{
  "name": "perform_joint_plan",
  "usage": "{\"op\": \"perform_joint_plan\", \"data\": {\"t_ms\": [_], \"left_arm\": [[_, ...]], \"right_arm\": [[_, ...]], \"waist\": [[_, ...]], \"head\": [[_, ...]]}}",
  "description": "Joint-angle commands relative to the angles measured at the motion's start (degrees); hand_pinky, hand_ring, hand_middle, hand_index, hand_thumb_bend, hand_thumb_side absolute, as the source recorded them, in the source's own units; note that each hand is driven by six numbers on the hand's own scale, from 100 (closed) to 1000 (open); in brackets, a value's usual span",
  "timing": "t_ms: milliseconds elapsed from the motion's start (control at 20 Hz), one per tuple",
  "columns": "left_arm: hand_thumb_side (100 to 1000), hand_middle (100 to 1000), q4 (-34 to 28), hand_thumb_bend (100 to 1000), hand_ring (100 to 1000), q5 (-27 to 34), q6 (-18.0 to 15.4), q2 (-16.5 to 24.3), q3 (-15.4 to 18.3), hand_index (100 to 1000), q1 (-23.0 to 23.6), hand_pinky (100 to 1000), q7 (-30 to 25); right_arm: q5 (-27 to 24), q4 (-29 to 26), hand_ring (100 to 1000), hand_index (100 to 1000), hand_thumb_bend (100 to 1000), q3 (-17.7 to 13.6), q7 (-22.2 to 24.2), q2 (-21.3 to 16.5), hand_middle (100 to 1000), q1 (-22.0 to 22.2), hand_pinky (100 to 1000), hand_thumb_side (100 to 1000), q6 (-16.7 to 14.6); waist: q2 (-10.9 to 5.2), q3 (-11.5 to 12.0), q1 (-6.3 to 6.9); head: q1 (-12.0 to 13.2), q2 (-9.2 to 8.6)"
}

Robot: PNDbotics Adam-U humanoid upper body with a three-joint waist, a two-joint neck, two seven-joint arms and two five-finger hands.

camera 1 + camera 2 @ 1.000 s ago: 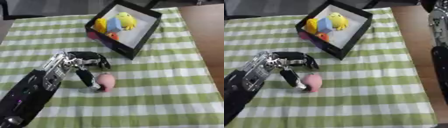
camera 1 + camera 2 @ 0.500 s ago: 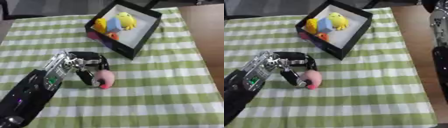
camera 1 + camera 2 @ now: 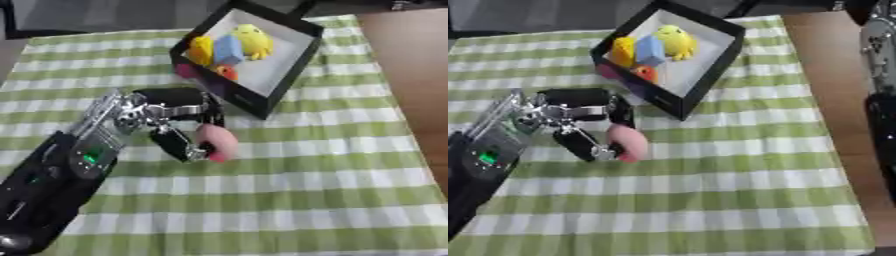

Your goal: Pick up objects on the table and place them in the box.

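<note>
My left hand (image 3: 175, 117) reaches in from the lower left and has its fingers and thumb curled round a small pink rounded object (image 3: 217, 142), held just above the green checked cloth. Behind it and to the right stands the black box (image 3: 278, 82) with a white inside. In it lie a yellow toy (image 3: 254, 40), a blue block (image 3: 227, 48), a yellow-orange piece (image 3: 201, 50) and a small orange-red thing (image 3: 226, 72). The right arm (image 3: 880, 80) shows only as a dark column at the right edge of the right eye view; its hand is partly in sight.
The green and white checked cloth (image 3: 289, 190) covers most of the table. Bare brown tabletop (image 3: 411, 65) runs along the right side. A dark edge lies beyond the cloth at the back.
My left hand has closed on the pink object and carried it up and to the right, closer to the box.
</note>
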Motion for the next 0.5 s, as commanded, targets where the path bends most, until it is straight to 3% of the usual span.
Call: {"op": "perform_joint_plan", "data": {"t_ms": [50,250,500], "left_arm": [[100,603,-3.07,100,633,0.85,0.71,2.65,1.52,549,-2.59,700,0.30],[100,612,-2.18,147,646,-1.69,0.58,4.50,2.60,552,-6.66,698,2.51],[100,606,8.82,154,628,-8.70,-0.55,4.01,6.57,562,-11.70,686,10.65]], "right_arm": [[0.08,-0.47,812,838,238,-0.32,-0.15,-1.30,821,-1.15,969,304,-0.10],[-0.09,-0.58,812,838,239,-0.08,-0.04,-1.12,821,-1.67,968,302,-0.06],[-0.43,-0.93,811,838,241,0.50,0.28,-0.58,820,-3.23,967,297,-0.10]], "waist": [[-0.61,-0.10,-0.58],[-0.67,-0.66,-0.47],[-0.38,-2.19,-0.23]], "head": [[-0.03,-0.12],[0.11,-0.12],[1.31,-0.12]]}}
